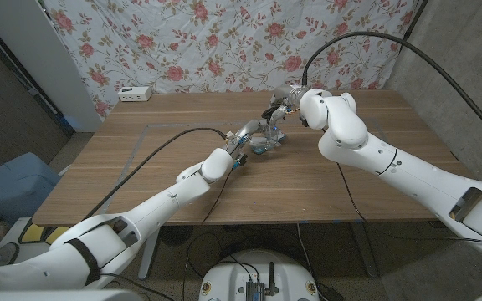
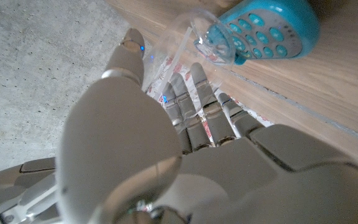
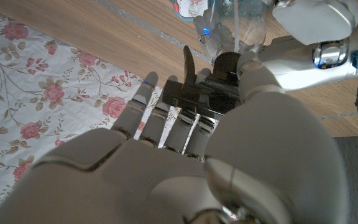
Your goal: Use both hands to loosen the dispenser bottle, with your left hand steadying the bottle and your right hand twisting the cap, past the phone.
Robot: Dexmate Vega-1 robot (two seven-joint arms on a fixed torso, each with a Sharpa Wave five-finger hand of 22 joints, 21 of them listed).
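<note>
Already the left hand [image 1: 243,138] is gripping the clear dispenser bottle [image 3: 238,25], beside the blue phone [image 2: 272,28]. Meanwhile the right hand [image 3: 185,124] is closing around the black cap [image 3: 229,65]; whether it is loosened yet is unclear, so the twisting is probably remaining.

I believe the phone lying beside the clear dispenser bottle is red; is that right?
Not quite: the phone is teal blue, not red, as the left wrist view shows. It does lie on the wooden table beside the clear dispenser bottle.

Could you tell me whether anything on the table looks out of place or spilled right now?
Nothing stands out. The clear dispenser bottle sits between the left hand and right hand, beside the blue phone; no spill shows on the table.
</note>
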